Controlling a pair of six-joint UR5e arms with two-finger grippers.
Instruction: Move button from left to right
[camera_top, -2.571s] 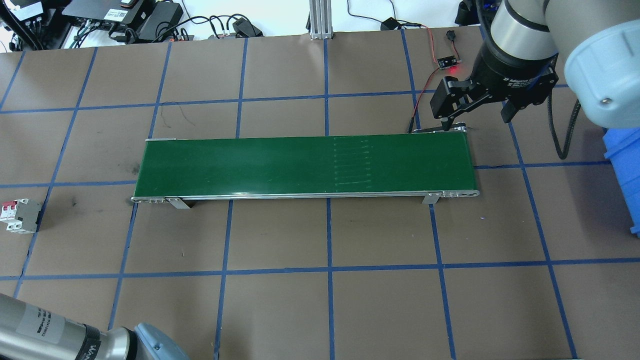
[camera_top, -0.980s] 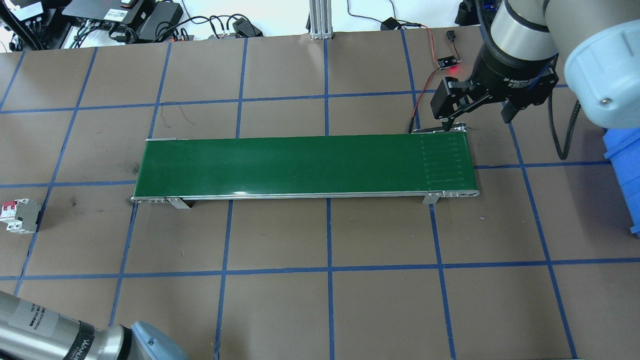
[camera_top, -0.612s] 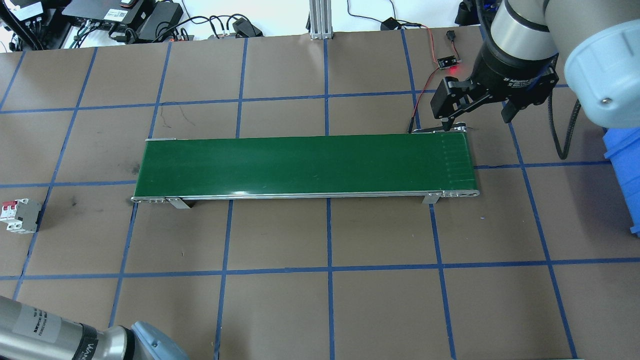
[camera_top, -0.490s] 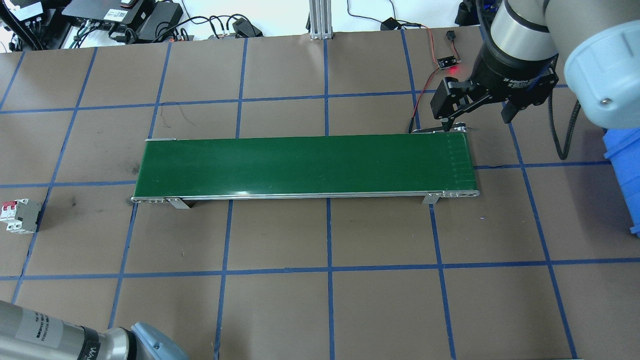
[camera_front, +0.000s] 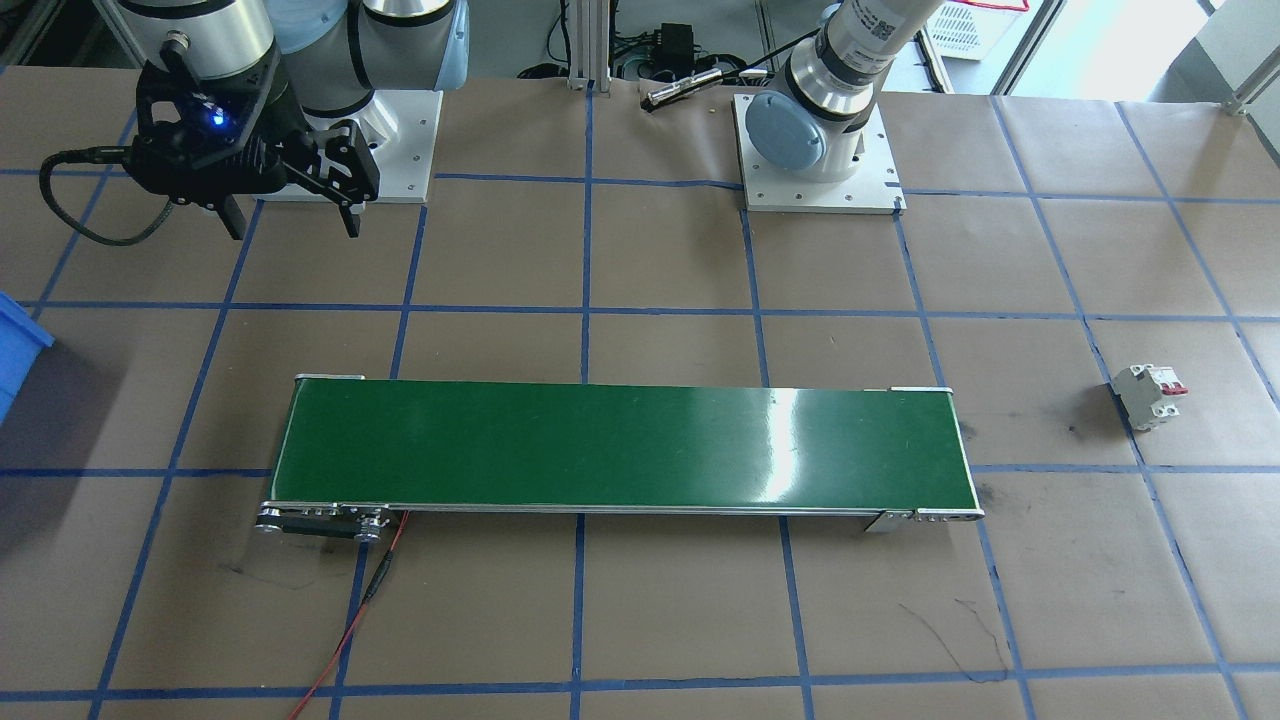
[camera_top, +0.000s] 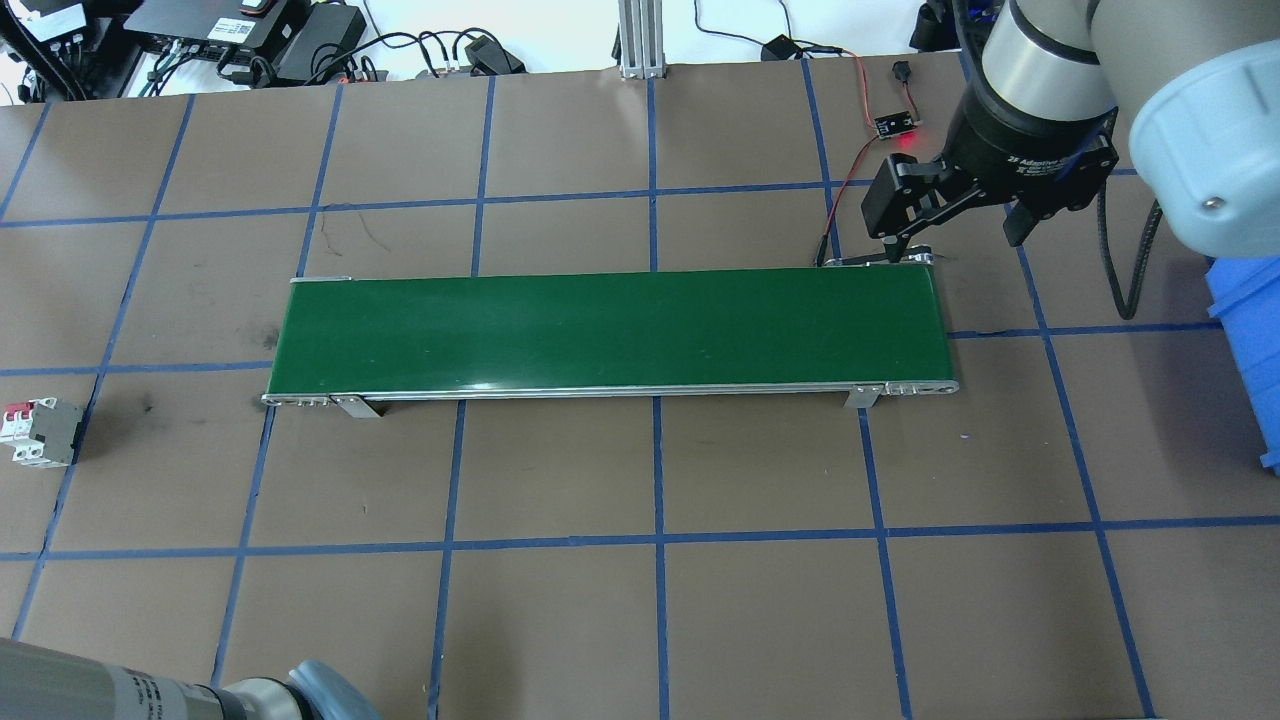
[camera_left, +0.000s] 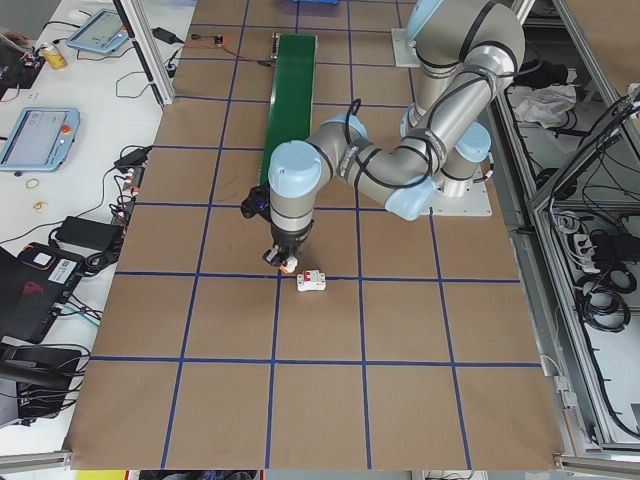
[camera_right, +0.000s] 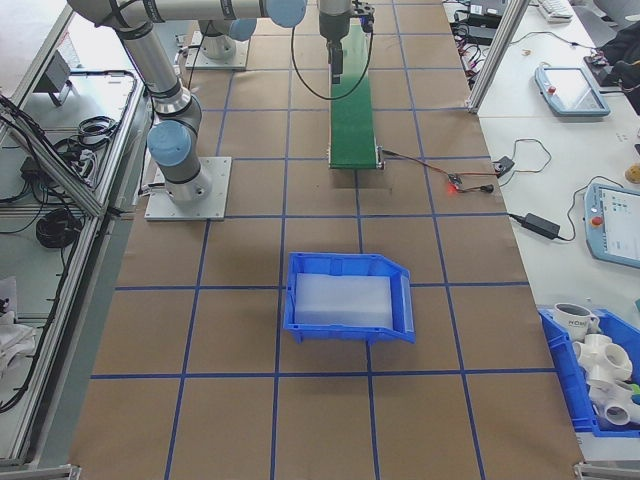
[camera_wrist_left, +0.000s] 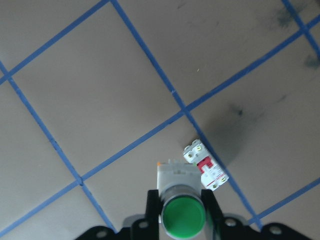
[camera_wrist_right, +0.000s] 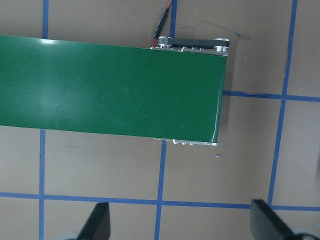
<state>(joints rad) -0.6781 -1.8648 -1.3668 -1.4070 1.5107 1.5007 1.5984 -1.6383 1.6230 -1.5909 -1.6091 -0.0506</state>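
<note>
In the left wrist view the button (camera_wrist_left: 183, 218), with its round green cap and white collar, sits between the two fingers of my left gripper (camera_wrist_left: 182, 205), which is shut on it. That gripper (camera_left: 283, 258) hangs well above the table near the belt's left end, over a white circuit breaker (camera_wrist_left: 206, 167). My right gripper (camera_top: 950, 238) stands open and holds nothing. It hovers near the right end of the green conveyor belt (camera_top: 610, 330), whose end shows below it in the right wrist view (camera_wrist_right: 110, 90).
The circuit breaker (camera_top: 40, 432) with red toggles lies on the table left of the belt (camera_front: 620, 445). A blue bin (camera_right: 350, 300) stands past the belt's right end. A red wire (camera_front: 345, 620) and a small lit board (camera_top: 897, 124) lie near that end.
The left arm's elbow has slid lower at the overhead view's bottom left corner. The faint seam marks on the belt ran to the right and off its end. The right gripper has not moved.
</note>
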